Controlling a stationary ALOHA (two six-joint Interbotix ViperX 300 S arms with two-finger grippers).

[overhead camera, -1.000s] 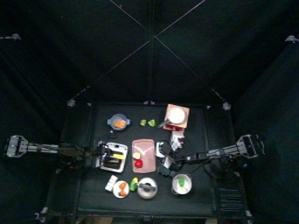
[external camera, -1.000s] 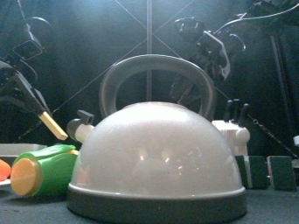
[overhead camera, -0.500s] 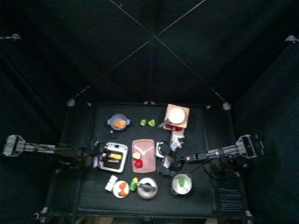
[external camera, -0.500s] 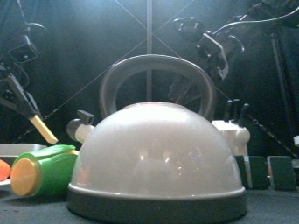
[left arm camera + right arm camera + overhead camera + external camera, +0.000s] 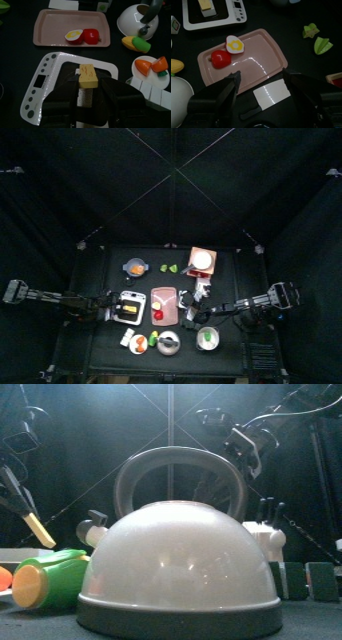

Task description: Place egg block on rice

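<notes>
Your left gripper has carried the egg block lower and leftward in the front view since a second ago; jaws part-spread, clamped on the yellow block, which hangs over the white scale. Right gripper hovers, jaws apart and gripping nothing, over the pink tray. Black table, black curtains around. Pink tray holds a halved fruit and red piece, upper left of your right wrist view. Kettle fills the front view.
</notes>
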